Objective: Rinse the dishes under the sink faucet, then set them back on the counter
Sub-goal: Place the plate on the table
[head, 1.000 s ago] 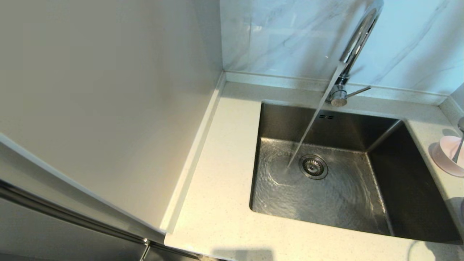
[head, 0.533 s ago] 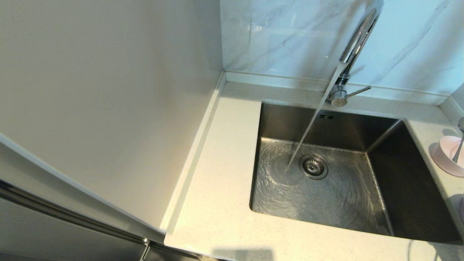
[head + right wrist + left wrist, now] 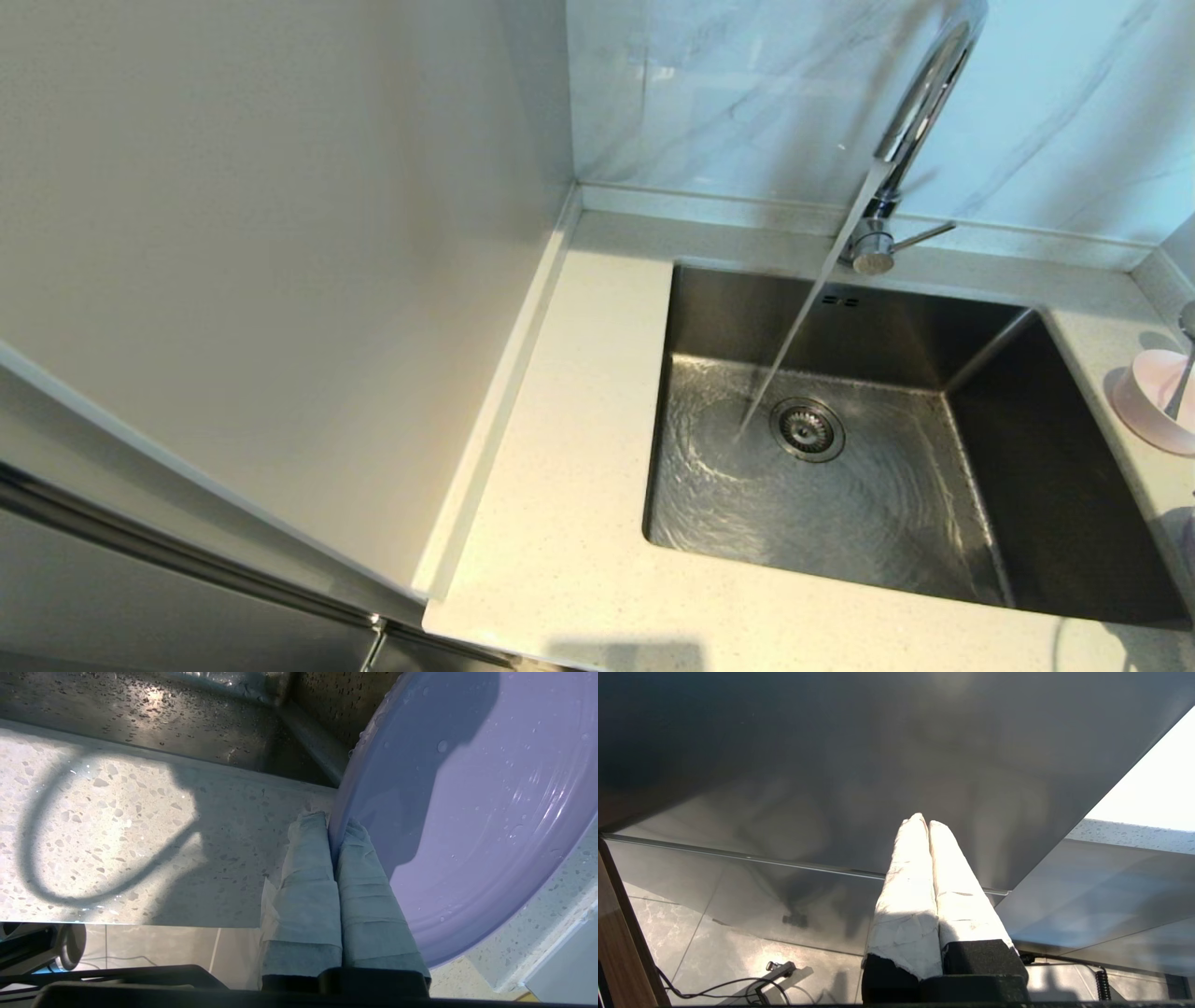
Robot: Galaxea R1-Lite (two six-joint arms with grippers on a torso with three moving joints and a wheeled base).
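While water runs from the faucet in a slanting stream, the left gripper sits parked well to the left, beyond the edge of the counter, its two white-wrapped fingers pressed together on nothing, with a tiled floor and some cables beneath it. On the far left of the head view a plain pale panel rises from the counter, and behind the sink a glossy marbled wall stands above the low raised lip. The sink lies right of the open stretch of counter; the stream lands just left of the round drain strainer, sending ripples across the basin floor, and two small overflow slots show on the far wall. The faucet's thin lever points to the right from its round base at the far rim. At the right edge, on the counter beside the sink, the pink bowl stands with the spoon leaning in it. The right gripper is seen only by its own wrist camera: its wrapped fingers pinch the rim of the lavender plate, which is wet with droplets and held tilted over the counter at the sink's edge, casting a ring-shaped shadow on the speckled stone.
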